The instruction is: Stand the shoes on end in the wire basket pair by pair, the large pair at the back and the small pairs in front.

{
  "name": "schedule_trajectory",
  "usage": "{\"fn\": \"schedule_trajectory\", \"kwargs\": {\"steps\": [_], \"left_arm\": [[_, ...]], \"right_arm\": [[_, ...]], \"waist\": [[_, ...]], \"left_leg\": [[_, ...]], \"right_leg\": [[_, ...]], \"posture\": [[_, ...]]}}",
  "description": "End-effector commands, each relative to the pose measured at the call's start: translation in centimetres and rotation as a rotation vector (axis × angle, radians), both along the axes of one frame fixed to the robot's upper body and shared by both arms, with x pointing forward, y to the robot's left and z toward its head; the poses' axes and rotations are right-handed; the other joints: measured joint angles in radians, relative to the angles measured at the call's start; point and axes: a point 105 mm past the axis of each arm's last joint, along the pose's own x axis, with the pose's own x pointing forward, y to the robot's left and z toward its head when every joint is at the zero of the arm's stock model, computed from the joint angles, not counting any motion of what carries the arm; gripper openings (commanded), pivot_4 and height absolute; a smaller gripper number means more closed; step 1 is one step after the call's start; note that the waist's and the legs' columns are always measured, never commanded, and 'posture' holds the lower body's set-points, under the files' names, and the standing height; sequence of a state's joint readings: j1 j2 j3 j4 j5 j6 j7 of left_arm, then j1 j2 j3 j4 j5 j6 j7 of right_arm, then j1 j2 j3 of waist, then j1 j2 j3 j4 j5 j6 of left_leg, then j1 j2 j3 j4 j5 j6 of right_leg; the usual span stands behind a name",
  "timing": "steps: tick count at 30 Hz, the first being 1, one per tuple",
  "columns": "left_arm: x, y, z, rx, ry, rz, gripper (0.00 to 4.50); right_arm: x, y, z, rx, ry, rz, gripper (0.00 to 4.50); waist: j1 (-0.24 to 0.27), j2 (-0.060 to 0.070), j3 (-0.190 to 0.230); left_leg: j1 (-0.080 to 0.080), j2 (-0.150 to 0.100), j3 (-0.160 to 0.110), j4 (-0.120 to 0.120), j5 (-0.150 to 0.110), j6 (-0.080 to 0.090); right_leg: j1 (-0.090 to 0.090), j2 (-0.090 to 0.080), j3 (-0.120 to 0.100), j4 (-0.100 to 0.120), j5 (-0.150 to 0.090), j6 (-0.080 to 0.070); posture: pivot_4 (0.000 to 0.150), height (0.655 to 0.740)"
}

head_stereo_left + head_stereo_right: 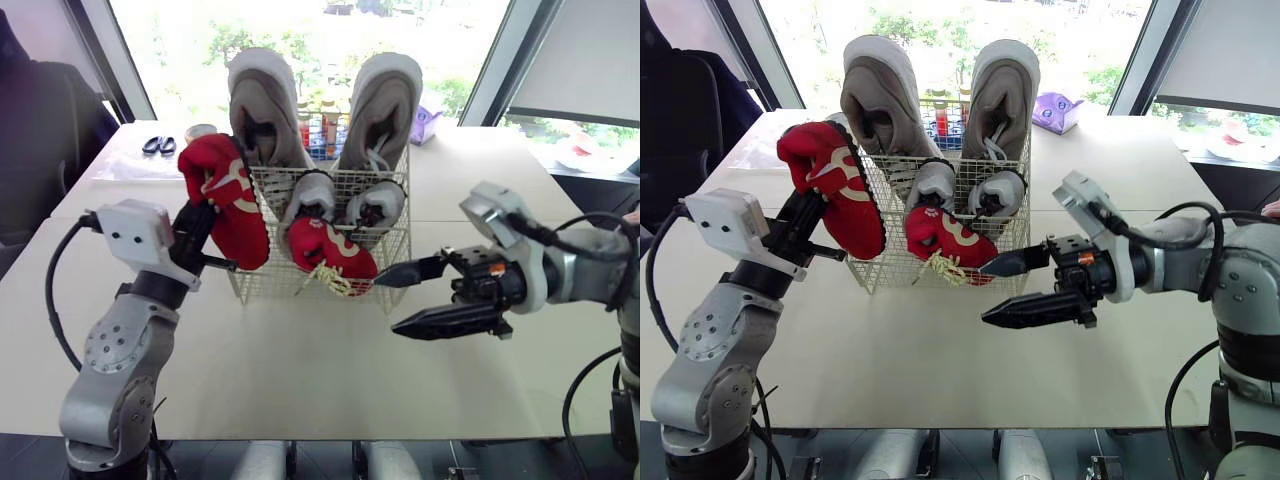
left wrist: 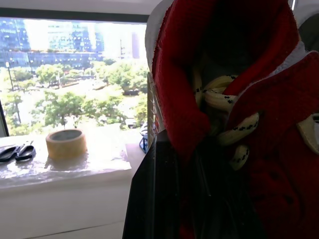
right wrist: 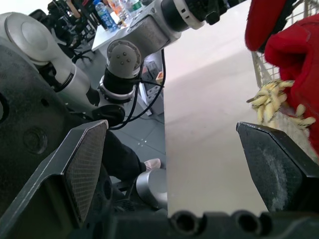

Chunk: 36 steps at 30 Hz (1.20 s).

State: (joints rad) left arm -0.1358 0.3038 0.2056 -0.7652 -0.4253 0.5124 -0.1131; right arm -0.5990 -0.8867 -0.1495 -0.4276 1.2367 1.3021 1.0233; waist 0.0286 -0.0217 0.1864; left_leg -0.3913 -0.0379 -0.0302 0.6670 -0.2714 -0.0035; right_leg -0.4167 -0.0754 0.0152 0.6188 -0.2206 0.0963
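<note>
Held red shoe [image 1: 228, 195] was off the table [image 1: 300, 380], just beside the wire basket's [image 1: 395, 262] left wall, long axis near upright and tipped slightly. Left gripper [image 1: 200, 222] pinched it at the opening, from below and to its left. So the basket lay to the shoe's right; likely move was up, across and down over that wall. Its mate [image 1: 332, 250] leaned out over the front wall, laces hanging. Right gripper [image 1: 393, 298] sat spread and empty near the basket's front right corner, closer to the mate.
</note>
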Motion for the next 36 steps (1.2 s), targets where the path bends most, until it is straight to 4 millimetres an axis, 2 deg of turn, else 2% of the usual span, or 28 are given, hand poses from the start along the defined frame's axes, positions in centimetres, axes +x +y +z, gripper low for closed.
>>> {"fn": "schedule_trajectory", "kwargs": {"steps": [1, 7, 13, 20, 24, 30, 36], "left_arm": [[0.0, -1.2, -0.3, -0.006, 0.014, -0.049, 0.02], [-0.7, -1.1, -0.1, -0.026, 0.019, -0.040, 0.02], [-0.6, -2.3, 1.7, -0.006, -0.035, -0.056, 0.02], [-0.3, -2.2, 1.5, -0.008, -0.019, -0.048, 0.02], [0.2, -2.1, 0.1, 0.073, 0.006, -0.021, 0.02], [0.7, -2.0, -2.7, 0.064, 0.059, -0.010, 0.02], [0.0, -2.8, -5.1, 0.096, 0.133, -0.070, 0.02]], "right_arm": [[-0.3, 0.2, 0.9, 0.037, -0.041, -0.010, 4.50], [0.0, 0.9, 1.0, 0.078, -0.028, -0.015, 4.50], [0.2, 1.2, 1.0, 0.097, -0.030, -0.016, 4.50], [0.3, 1.3, 0.9, 0.102, -0.037, -0.020, 4.50], [0.5, 1.2, 0.9, 0.108, -0.047, -0.039, 4.50], [0.6, 1.2, 0.9, 0.120, -0.051, -0.058, 4.50], [0.8, 0.9, 1.2, 0.117, -0.051, -0.072, 4.50]], "waist": [[0.009, 0.000, 0.000], [0.012, 0.000, 0.000], [0.010, 0.000, 0.000], [0.009, 0.000, 0.000], [0.009, 0.000, 0.000], [0.010, 0.001, 0.000], [0.009, 0.005, -0.003]], "left_leg": [[0.000, 0.000, 0.000, 0.000, 0.000, 0.000], [0.000, 0.000, 0.000, 0.000, 0.000, 0.001], [0.000, 0.000, 0.000, 0.000, 0.000, 0.001], [-0.001, 0.001, 0.000, -0.001, -0.001, 0.003], [-0.001, 0.001, 0.000, -0.001, -0.001, 0.003], [-0.001, 0.001, 0.000, -0.001, -0.002, 0.003], [0.000, 0.001, 0.001, -0.001, -0.002, 0.004]], "right_leg": [[0.000, 0.000, 0.000, 0.000, 0.000, 0.000], [0.001, 0.000, 0.000, -0.002, 0.000, 0.000], [0.002, 0.003, 0.000, -0.004, 0.000, 0.000], [0.000, 0.004, 0.000, -0.005, 0.000, 0.000], [0.001, 0.004, 0.000, -0.005, 0.000, 0.000], [0.001, 0.001, 0.000, -0.006, 0.000, 0.000], [0.002, -0.001, 0.001, -0.007, 0.000, 0.000]], "posture": [[0.150, 0.7400], [0.150, 0.7400], [0.150, 0.7400], [0.150, 0.7400], [0.150, 0.7400], [0.150, 0.7400], [0.150, 0.7400]]}}
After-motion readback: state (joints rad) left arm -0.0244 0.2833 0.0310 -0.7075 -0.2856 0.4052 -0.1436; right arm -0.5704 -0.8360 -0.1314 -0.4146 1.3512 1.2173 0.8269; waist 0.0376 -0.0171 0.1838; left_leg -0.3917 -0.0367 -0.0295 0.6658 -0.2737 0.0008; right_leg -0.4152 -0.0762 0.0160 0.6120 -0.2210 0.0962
